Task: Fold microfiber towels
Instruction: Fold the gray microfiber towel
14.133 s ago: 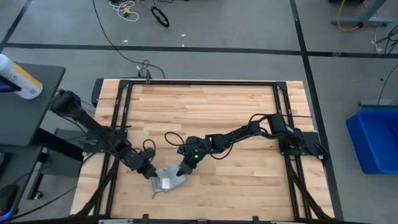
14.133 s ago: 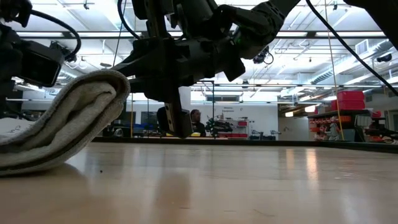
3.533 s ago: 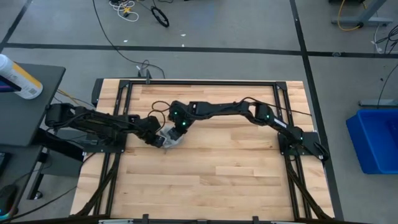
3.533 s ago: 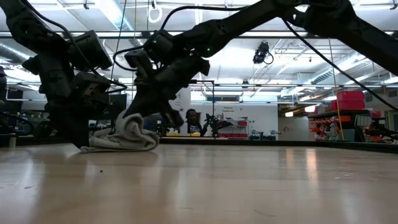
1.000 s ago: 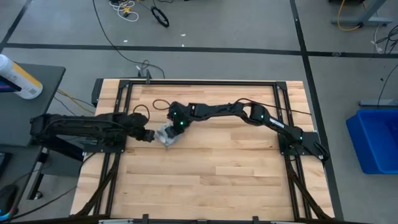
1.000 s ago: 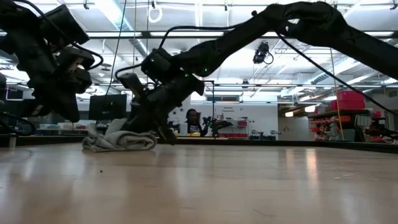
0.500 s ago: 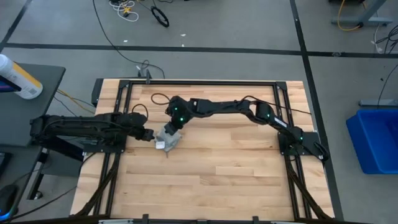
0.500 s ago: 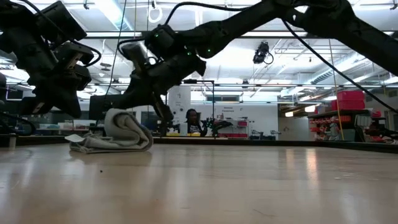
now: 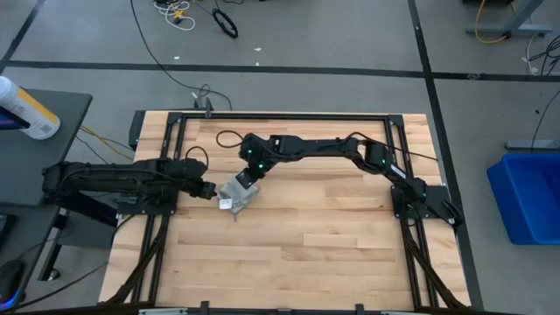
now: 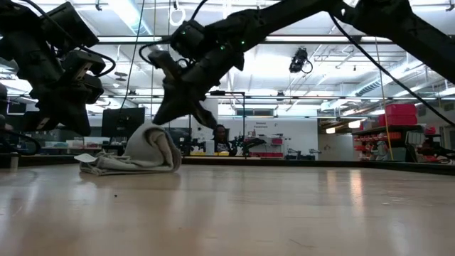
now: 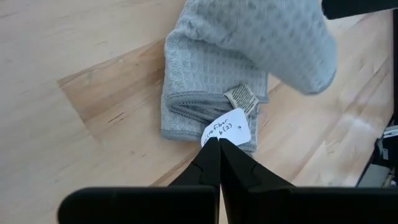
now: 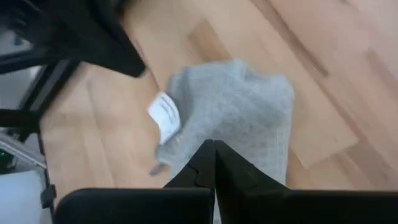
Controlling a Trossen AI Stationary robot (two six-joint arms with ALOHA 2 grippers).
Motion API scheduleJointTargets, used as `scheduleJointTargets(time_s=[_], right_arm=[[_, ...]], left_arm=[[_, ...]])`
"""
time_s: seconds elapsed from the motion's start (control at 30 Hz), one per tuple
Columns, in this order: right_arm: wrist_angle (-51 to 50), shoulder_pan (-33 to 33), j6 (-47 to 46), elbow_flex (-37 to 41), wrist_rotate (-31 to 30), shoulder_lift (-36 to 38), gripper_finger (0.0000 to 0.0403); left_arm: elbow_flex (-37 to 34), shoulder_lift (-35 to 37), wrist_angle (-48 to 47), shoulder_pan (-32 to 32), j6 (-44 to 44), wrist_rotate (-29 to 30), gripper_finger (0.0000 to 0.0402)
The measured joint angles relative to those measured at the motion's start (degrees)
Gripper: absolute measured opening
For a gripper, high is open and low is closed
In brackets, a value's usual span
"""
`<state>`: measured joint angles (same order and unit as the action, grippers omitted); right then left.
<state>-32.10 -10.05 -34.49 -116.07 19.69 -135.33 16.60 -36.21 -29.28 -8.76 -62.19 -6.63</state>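
Note:
The light grey-blue microfiber towel (image 9: 236,191) lies bunched in several layers on the wooden table's left half, with a white tag (image 11: 227,127) at its near corner. Its top fold (image 10: 153,139) stands up as a hump. My right gripper (image 10: 165,117) is shut just above the hump, reaching in from the right. My left gripper (image 11: 217,142) is shut and hovers by the towel's left side next to the tag. It is above the table in the low view (image 10: 71,121). My right gripper holds the towel's top fold (image 12: 242,118) from above, slanting in from the far right. Its own shut fingers hide the place of contact. The fold is raised into a hump, and the layers under it lie on the table.
A black metal frame (image 9: 166,157) runs along the table's sides and far edge. Bare wood (image 9: 306,245) spreads toward the near and right edges. Cables lie on the floor beyond the table, and a blue bin (image 9: 534,197) stands to its right.
My right gripper has moved toward the table's far edge, staying shut. The towel's top fold has risen from a low heap into a hump and shifted toward the far edge with it. The lower layers have stayed on the table.

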Motion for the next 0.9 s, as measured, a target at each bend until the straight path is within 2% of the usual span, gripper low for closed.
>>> scheduleJointTargets(time_s=[0.2, 0.3, 0.63, 0.73, 0.9], right_arm=[[-2.1, -1.4, 2.4, 0.0, -2.2, -0.8, 0.0001], [-2.6, -1.3, 3.8, 0.1, -1.1, -1.3, 0.0001], [-0.4, 4.9, 6.0, 0.1, -0.7, -1.3, 0.0], [2.2, 6.7, 6.3, 0.0, 0.3, -3.3, 0.0], [5.9, 7.5, 2.2, 0.1, 1.9, -6.5, 0.0]], left_arm=[[0.0, 0.0, -0.3, 0.0, 0.3, 0.0, 0.0], [0.0, 0.0, -0.3, 0.0, 0.3, 0.0, 0.0], [0.0, 0.0, -0.5, 0.0, 0.1, 0.5, 0.0], [0.0, 0.0, -0.4, 0.0, 0.0, 0.5, 0.0], [0.0, 0.0, 0.5, 0.0, -0.5, -0.1, 0.0]])
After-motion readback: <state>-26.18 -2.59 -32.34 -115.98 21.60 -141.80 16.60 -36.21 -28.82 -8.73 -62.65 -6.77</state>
